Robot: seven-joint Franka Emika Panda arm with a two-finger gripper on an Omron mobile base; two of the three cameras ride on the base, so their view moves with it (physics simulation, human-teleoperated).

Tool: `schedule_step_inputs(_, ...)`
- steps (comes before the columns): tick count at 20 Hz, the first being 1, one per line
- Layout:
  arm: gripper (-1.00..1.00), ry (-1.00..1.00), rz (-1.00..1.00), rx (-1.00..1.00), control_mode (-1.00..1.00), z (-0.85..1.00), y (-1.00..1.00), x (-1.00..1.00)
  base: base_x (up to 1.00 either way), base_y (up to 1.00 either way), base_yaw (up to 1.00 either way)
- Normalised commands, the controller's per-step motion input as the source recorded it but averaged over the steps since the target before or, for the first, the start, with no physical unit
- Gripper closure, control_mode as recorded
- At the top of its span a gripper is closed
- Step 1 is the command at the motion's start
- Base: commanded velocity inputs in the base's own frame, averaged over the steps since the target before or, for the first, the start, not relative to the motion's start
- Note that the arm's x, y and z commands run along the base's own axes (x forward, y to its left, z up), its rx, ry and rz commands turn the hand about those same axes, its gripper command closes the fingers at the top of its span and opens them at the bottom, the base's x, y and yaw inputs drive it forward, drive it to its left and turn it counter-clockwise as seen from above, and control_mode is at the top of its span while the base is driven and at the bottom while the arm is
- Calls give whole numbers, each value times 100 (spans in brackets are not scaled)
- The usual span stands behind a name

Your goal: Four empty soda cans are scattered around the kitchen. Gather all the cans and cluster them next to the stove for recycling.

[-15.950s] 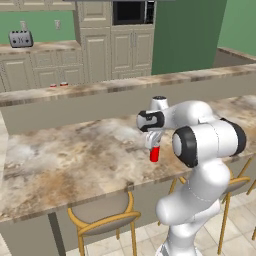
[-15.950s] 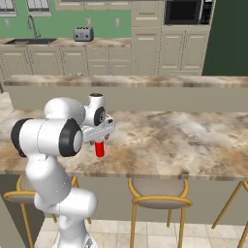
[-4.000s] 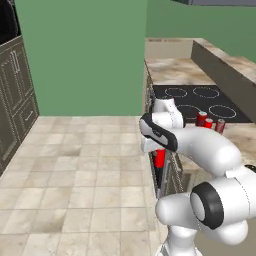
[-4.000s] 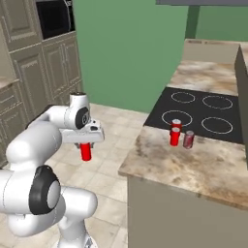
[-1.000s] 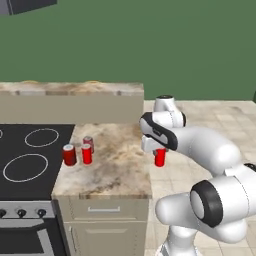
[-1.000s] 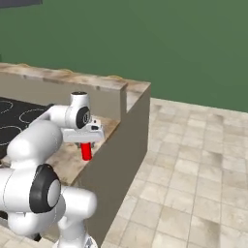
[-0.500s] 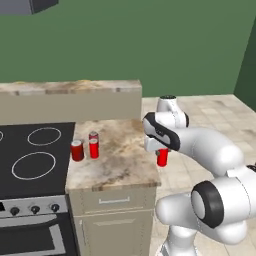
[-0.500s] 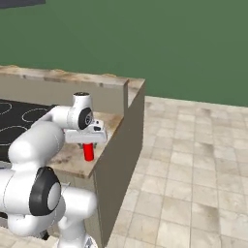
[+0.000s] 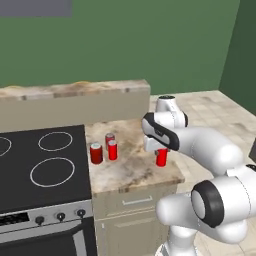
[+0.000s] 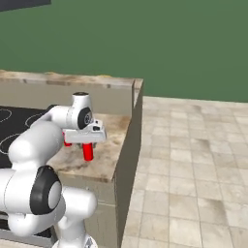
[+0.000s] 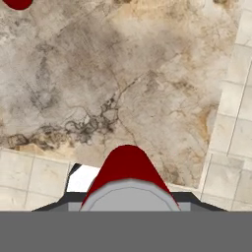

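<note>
My gripper [image 9: 161, 150] is shut on a red soda can [image 9: 161, 158], which hangs upright just above the right part of the tan counter [image 9: 132, 172]. Three more soda cans [image 9: 96, 153] [image 9: 112, 150] [image 9: 109, 138] stand close together on that counter, right beside the black stove [image 9: 45, 170]. From the right base view, the held can [image 10: 88, 152] hangs under the gripper [image 10: 87, 141] over the counter's near end. The hand view looks down past the held can [image 11: 127, 170] onto the stone; one standing can [image 11: 17, 4] peeks in at the top left corner.
A raised stone ledge [image 9: 75, 90] runs behind the counter and stove, with a green wall beyond. The counter ends just right of the held can, and beige tiled floor [image 10: 193, 164] lies past that edge. Stove knobs [image 9: 60, 216] line the front panel.
The whole picture has slid as the base moved; stove and counter now sit further right in the left base view. The can stays in the shut gripper, now over the counter.
</note>
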Motion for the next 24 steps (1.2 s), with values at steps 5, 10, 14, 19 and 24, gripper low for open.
schedule_step_inputs(5,100,0,0,0,100,0,0,0,-1,63,-20)
schedule_step_inputs(10,100,0,0,0,100,0,0,0,-1,67,-14)
schedule_step_inputs(14,100,0,0,0,100,0,0,0,9,59,-17)
schedule_step_inputs(19,100,0,0,0,100,0,0,0,13,23,-2)
schedule_step_inputs(24,100,0,0,0,100,0,0,0,0,1,0)
